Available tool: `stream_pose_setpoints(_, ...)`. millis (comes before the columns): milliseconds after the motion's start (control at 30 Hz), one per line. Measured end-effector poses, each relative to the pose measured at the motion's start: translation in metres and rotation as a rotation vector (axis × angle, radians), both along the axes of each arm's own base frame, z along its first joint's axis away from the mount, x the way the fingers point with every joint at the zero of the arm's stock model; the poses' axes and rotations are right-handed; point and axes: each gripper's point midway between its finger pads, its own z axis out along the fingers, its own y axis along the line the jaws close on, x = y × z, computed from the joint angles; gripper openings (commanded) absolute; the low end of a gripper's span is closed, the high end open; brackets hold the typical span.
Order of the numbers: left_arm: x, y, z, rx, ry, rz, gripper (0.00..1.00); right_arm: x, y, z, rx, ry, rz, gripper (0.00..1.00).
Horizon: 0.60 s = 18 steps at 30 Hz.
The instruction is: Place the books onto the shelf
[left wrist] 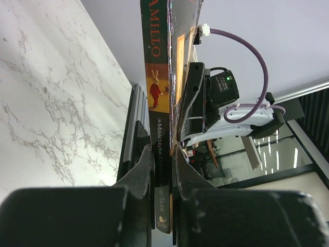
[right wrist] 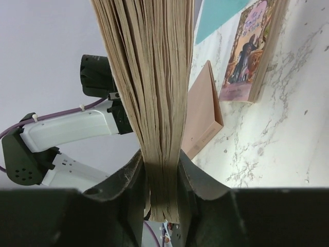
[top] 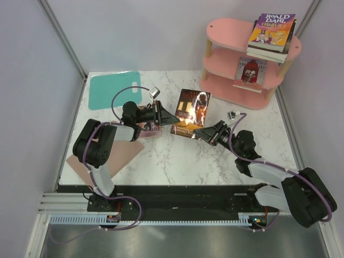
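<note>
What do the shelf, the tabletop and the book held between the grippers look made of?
The shelf: matte pink boards, likely painted wood or plastic; its posts look like pale bare wood by colour. The tabletop: white with grey veins, marble look, possibly laminate. The book: glossy card cover catching glare; yellowed paper pages in the right wrist view.

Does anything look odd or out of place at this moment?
Yes: both arms hold one book mid-table. The left gripper has its fingers shut on the Edward Tulane book at the spine, while the right gripper pinches the page edge opposite. The Roald Dahl book also appears to jut past the shelf top board.
</note>
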Motion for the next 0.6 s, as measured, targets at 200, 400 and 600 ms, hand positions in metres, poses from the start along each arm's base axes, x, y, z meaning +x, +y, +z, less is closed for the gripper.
stream_pose_setpoints(200, 0.001, -0.002, -0.003, 0.005, 0.012, -0.004, 0.07, -0.001, -0.001, 0.0, -0.042, 0.003, -0.01, 0.06)
stream_pose_setpoints(400, 0.003, -0.001, -0.014, 0.026, 0.036, 0.009, 0.22, 0.005, -0.002, -0.002, -0.129, 0.034, -0.026, 0.0)
stream_pose_setpoints(600, -0.005, 0.0, -0.039, 0.065, 0.059, 0.034, 0.29, 0.005, -0.012, -0.009, -0.266, 0.098, 0.017, 0.0)
